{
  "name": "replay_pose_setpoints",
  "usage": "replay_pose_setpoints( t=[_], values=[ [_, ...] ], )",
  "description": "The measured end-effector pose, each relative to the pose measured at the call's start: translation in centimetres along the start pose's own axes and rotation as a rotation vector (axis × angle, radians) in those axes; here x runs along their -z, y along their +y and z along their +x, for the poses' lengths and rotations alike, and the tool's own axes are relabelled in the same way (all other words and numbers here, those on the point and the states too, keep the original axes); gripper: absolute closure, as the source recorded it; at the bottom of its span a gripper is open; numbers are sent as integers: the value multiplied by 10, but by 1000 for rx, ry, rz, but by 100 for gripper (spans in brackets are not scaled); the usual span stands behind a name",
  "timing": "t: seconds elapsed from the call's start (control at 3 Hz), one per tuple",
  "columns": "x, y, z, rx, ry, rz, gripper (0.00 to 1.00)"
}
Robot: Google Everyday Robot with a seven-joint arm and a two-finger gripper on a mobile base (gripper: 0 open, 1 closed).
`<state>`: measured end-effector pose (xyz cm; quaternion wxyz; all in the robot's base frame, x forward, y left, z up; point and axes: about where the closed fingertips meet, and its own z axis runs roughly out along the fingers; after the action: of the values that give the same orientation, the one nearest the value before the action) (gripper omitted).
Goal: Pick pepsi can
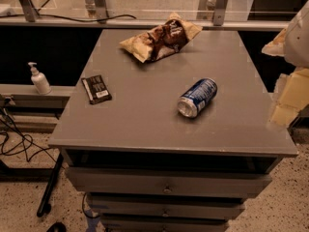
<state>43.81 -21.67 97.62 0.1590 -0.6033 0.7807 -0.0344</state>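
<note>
Nothing's picked yet: the can (pixel 197 97) lies on its side right of centre on the table (pixel 145 124), untouched, while the gripper (pixel 288 98) hangs by the table's right edge, apart from it, open or shut I can't tell, so reach, grasp and lift all remain.

blue-and-white pepsi can (pixel 198 97), silver ends, on grey table (pixel 145 122); pale yellow end effector (pixel 288 98) at right edge

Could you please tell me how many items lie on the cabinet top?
3: pepsi can on its side right of centre, snack bag at back, black packet near left edge. Gripper beside the right edge.
</note>
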Motion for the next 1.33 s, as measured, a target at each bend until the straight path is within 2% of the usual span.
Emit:
replay_pose_setpoints(
  t=[0.33,0.67,1.0,1.33],
  values=[
    [0,0,0,0,0,0,0],
    [-4,0,-7,26,-15,-5,0],
    [-25,1,-27,107,-52,-25,0],
    [-52,1,-46,200,-118,-56,0]
  ],
)
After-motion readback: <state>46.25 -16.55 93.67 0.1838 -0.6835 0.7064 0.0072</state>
